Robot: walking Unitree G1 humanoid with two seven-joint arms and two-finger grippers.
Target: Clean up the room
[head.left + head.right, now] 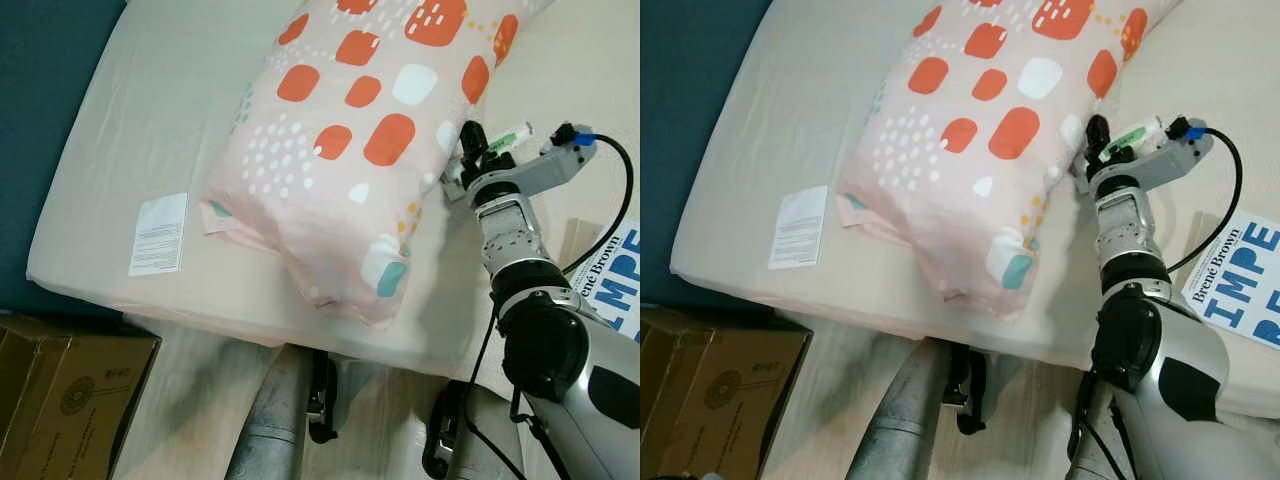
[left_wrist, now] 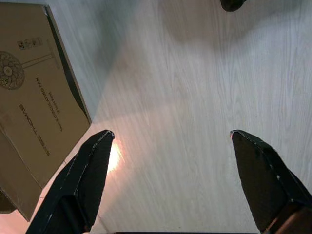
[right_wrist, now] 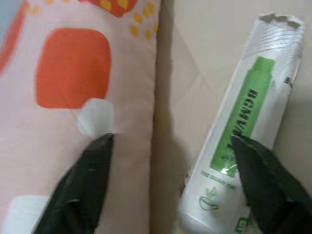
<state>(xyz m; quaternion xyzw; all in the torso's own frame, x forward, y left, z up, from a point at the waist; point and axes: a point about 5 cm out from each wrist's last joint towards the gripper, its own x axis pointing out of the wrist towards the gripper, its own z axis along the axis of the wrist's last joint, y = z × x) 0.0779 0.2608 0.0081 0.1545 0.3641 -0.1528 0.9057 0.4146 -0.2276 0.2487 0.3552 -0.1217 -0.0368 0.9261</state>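
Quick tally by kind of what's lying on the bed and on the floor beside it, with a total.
Pillows: 1, the patterned pillow
Wrapped tubes: 1, the white and green tube, with the right gripper over it and the pillow's edge
Books: 1, the blue and white book
Paper labels: 1, the label on the sheet
Cardboard boxes: 1, the box on the floor
Total: 5

Pink pillow, orange-white blotches; white tube, green stripe; beige sheet.
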